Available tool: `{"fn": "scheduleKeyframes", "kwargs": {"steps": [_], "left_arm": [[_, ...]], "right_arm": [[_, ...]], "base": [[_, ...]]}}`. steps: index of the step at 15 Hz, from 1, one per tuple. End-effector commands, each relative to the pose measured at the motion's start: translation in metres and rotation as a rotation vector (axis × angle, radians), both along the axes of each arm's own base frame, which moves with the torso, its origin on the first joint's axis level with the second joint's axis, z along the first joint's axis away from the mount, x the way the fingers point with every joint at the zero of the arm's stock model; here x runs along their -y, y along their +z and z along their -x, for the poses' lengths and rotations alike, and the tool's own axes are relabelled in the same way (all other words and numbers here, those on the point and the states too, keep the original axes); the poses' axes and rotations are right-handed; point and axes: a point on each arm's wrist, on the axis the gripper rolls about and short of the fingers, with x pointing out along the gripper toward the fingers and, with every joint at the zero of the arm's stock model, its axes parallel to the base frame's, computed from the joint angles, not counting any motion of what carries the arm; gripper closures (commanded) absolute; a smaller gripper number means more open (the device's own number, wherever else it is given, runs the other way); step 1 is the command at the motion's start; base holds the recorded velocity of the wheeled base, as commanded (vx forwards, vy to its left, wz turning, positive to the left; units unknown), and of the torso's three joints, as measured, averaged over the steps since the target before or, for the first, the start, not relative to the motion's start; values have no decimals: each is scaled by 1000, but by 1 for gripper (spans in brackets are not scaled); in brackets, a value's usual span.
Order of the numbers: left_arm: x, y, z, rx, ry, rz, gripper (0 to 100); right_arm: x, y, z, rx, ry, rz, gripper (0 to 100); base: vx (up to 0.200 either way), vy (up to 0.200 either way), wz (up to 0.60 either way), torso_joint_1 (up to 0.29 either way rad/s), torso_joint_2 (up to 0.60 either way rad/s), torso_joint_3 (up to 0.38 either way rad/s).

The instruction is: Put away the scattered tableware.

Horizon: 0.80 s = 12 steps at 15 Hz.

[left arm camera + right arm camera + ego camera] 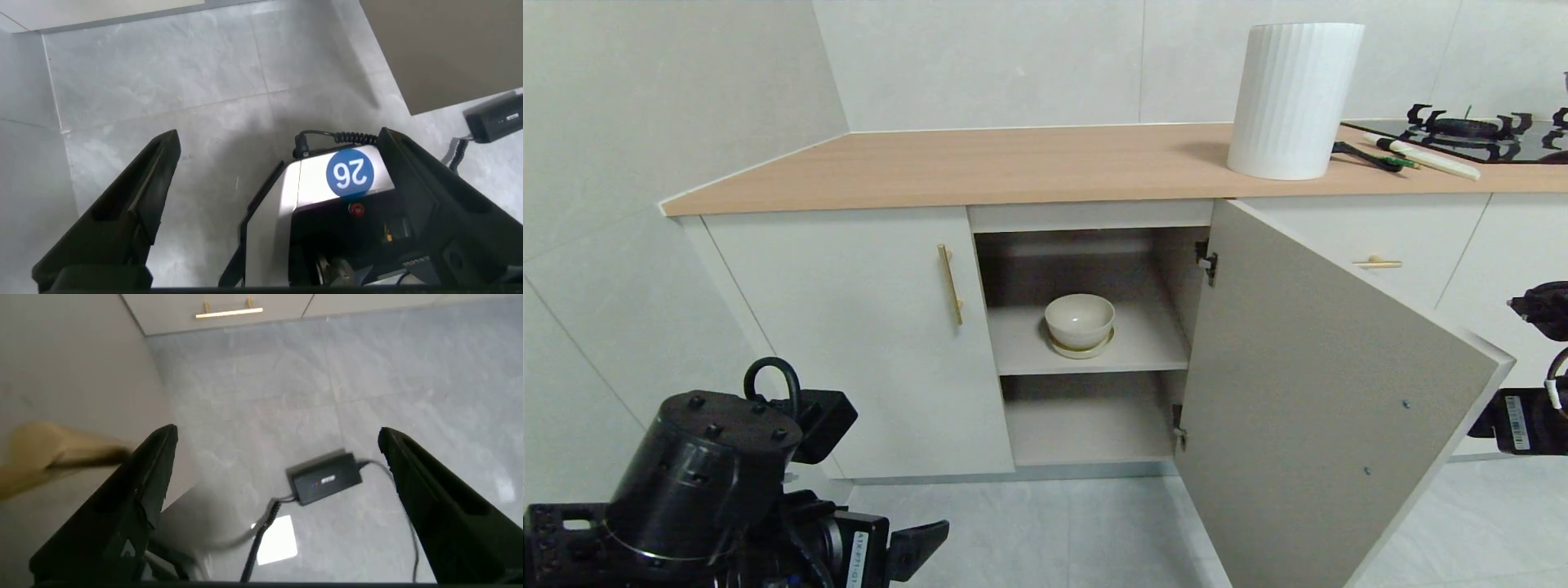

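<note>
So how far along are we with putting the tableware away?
Done: a bowl sits on a small plate on the upper shelf of the cabinet, whose door stands open. In hand: nothing; the left gripper and right gripper are both open and empty above the floor. Left, probably: shutting the door.

We see a cream bowl [1080, 318] on a pale yellowish saucer [1081, 352], and a white cabinet door [849, 327] with a gold handle [950, 284]. The open door [1323, 392] shows a taupe inner face. The countertop [980, 167] is tan wood grain, and the container [1294, 98] is white and vertically ribbed — the floor [1054, 531] is pale grey tile.
</note>
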Motion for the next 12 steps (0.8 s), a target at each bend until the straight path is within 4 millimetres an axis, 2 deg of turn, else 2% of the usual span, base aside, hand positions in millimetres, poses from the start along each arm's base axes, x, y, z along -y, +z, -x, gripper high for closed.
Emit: {"fn": "scheduleKeyframes", "kwargs": {"steps": [1, 7, 12], "left_arm": [[0, 0, 0, -1, -1, -2, 0], [0, 0, 0, 0, 1, 0, 0], [0, 0, 0, 0, -1, -1, 0]], "right_arm": [[-6, -6, -6, -19, 16, -13, 0], [-31, -5, -4, 13, 102, -109, 0], [-60, -20, -9, 0, 180, -167, 0]], "base": [[0, 0, 0, 0, 0, 0], [0, 0, 0, 0, 0, 0], [0, 0, 0, 0, 0, 0]]}}
